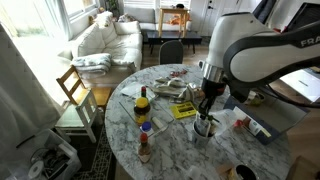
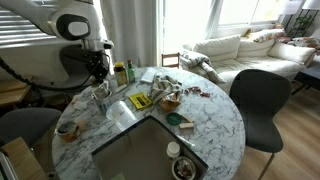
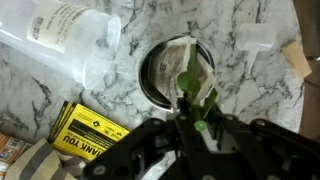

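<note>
Where the arm comes down over the marble table (image 1: 250,160), the gripper (image 1: 206,112) hangs directly above a metal cup (image 1: 204,129) at the right of centre in an exterior view. In an exterior view from across the table, the same gripper (image 2: 100,82) and cup (image 2: 101,98) sit at the upper left, near the table's edge.

In the wrist view the gripper (image 3: 190,122) enters from the bottom edge with its jaws drawn narrow, pinched on a slim green piece (image 3: 189,82). The piece runs up from the fingertips and ends over the mouth of the metal cup (image 3: 152,75), which fills the centre of the frame just above the fingers. Something pale and crumpled lies inside the cup. Whether the green piece touches it cannot be told.

A clear plastic cup (image 3: 70,40) lies on its side at the upper left, its rim just beside the metal cup. A yellow packet (image 3: 88,132) with black print lies at the lower left, near the gripper's body, and it shows in both exterior views (image 1: 183,111) (image 2: 140,101). A dark bottle (image 1: 143,104) stands left of centre, well apart from the gripper.
</note>
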You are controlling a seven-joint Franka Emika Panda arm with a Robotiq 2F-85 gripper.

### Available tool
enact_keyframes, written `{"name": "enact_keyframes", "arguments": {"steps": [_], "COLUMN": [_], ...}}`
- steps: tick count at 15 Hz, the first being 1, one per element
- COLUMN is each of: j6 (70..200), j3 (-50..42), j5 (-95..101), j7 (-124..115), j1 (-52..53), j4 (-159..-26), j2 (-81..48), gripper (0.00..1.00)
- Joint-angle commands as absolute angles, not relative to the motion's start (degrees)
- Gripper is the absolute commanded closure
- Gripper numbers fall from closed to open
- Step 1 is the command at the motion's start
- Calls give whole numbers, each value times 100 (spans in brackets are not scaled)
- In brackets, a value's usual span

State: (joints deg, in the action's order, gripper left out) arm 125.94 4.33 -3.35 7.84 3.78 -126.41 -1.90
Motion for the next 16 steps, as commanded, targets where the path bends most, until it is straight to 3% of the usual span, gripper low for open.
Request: {"name": "enact_keyframes", "arguments": {"steps": [1,9,10,11,13,16], "j6": [12959,13156,13142,13126,13051,12959], "j3": [422,434,436,436,449,460], "j5": [-260,-173,-155,-136,-143,53], "j7": [538,218,163,115,93,4], "j1": [388,420,427,432,440,479], "j4": [-12886,-12884,-12871,-12864,-12841,-12748], "j2": [-339,-708,-701,-668,-524,-319], "gripper": [95,95,87,54,48,24]}}
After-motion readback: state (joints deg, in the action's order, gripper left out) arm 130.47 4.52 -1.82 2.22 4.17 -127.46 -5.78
